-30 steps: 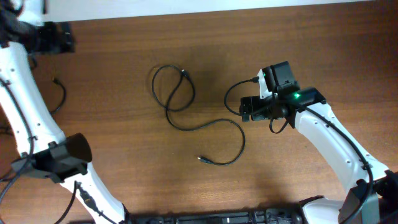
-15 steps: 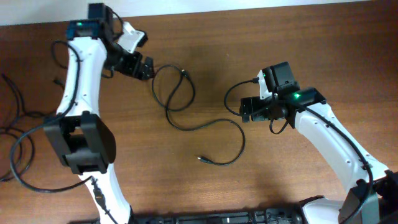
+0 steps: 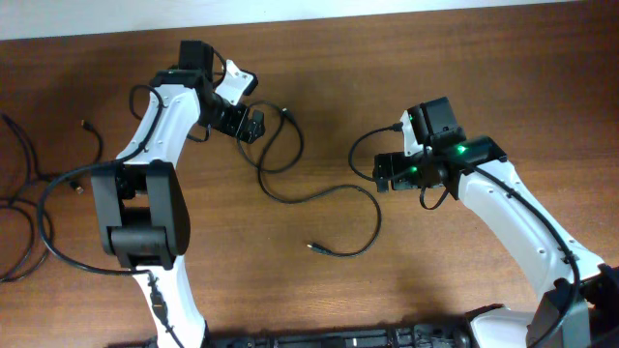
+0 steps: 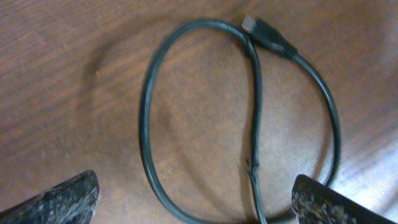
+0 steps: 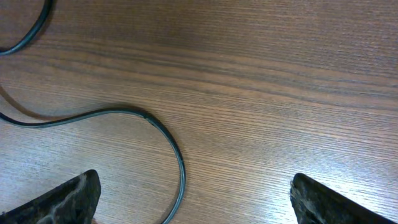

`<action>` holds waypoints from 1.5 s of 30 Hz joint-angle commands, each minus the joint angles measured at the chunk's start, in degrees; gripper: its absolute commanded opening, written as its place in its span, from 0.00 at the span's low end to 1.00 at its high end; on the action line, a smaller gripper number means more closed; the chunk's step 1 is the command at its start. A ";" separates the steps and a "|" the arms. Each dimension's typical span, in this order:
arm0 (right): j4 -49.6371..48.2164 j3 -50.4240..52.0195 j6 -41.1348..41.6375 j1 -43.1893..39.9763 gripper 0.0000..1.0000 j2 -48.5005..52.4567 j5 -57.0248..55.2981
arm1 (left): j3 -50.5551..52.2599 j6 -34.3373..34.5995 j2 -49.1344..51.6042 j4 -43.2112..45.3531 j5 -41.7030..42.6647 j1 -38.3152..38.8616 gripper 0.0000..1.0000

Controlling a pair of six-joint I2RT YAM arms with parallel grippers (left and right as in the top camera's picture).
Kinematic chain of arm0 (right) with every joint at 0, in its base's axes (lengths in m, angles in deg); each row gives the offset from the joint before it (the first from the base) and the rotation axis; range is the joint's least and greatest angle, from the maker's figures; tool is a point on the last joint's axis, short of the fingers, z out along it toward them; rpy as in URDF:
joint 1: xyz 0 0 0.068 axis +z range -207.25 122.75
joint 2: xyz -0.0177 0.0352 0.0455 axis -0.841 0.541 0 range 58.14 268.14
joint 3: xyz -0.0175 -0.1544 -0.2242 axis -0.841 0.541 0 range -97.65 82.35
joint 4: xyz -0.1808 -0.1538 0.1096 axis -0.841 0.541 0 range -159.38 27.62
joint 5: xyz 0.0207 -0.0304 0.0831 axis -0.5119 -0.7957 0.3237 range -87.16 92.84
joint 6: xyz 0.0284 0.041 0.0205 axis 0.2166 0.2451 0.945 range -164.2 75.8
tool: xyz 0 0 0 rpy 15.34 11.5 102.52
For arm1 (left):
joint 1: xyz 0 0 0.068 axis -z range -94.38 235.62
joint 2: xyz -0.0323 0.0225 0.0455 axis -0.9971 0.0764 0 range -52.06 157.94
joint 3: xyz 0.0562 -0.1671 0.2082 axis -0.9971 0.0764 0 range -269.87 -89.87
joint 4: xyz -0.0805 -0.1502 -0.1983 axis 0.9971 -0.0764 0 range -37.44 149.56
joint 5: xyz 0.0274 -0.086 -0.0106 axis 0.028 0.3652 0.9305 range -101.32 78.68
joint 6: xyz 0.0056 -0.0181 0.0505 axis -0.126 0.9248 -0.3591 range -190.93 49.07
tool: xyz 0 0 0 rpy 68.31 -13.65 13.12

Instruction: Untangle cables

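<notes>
Looping, glossy black cable on grained wooden table, jaws spread wide on left gripper and right gripper.

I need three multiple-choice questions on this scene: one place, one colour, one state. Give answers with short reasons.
1. The left hand is: A. at the loop of the cable B. far from any cable C. unseen
2. The cable is: A. white B. red C. black
3. The right hand's fingers are: A. shut on the cable B. open, empty C. hidden
Answers: 1 A: the left wrist view shows the loop straight ahead. 2 C: black on the brown table. 3 B: they stand far apart, gripping nothing.
</notes>
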 commanded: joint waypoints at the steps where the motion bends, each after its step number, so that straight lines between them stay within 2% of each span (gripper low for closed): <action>1: 0.09 0.31 0.44 -0.17 0.96 -0.68 0.15 | 2.69 0.33 -0.24 2.73 0.42 0.02 0.99; 5: -0.13 0.31 0.44 -0.17 0.97 -0.68 0.13 | 6.78 0.35 -0.24 6.82 0.46 0.02 0.99; 13: -1.29 0.31 0.44 -0.17 0.96 0.94 0.09 | 8.17 1.03 -0.24 6.82 3.85 0.02 1.00; 15: -3.10 0.31 2.16 -0.17 0.96 3.61 0.37 | 8.70 1.03 -0.24 6.38 3.87 0.09 0.92; 18: -3.10 0.31 3.43 -0.17 0.97 6.08 0.44 | 8.74 1.03 -0.24 5.09 3.82 0.13 0.99; 21: -3.37 0.31 3.41 -0.17 0.96 6.93 1.64 | 8.74 1.03 -0.24 4.92 3.87 0.20 0.99; 24: -3.82 0.31 3.43 -0.17 0.97 6.93 1.64 | 8.74 1.03 -0.24 4.92 3.87 0.31 0.91; 27: -4.31 0.31 3.43 -0.17 0.96 6.93 4.11 | 8.74 1.03 -0.24 4.94 3.89 0.31 0.49; 28: -4.63 0.31 3.43 -0.17 0.97 6.93 4.79 | 8.74 1.03 -0.24 4.94 3.91 0.31 0.43; 29: -4.68 0.31 3.43 -0.17 0.97 6.93 5.53 | 8.74 1.03 -0.24 4.94 3.93 0.31 0.30; 30: -4.70 0.31 3.43 -0.17 0.96 6.93 6.16 | 8.74 1.03 -0.26 4.94 4.68 0.28 0.00; 36: -4.61 0.31 3.41 -0.17 0.96 6.93 7.02 | 8.22 2.12 -3.85 2.03 6.84 0.28 0.00; 41: -4.74 0.31 3.43 -0.17 0.96 6.93 7.04 | 8.13 2.12 -22.86 -0.83 6.84 0.28 0.00; 43: -4.85 0.31 3.41 -0.17 0.96 6.93 7.34 | 8.13 2.10 -32.59 2.14 6.49 0.28 0.00; 45: -4.87 0.31 3.43 -0.17 0.96 6.93 7.89 | 8.13 2.10 -40.65 7.30 1.42 0.28 0.00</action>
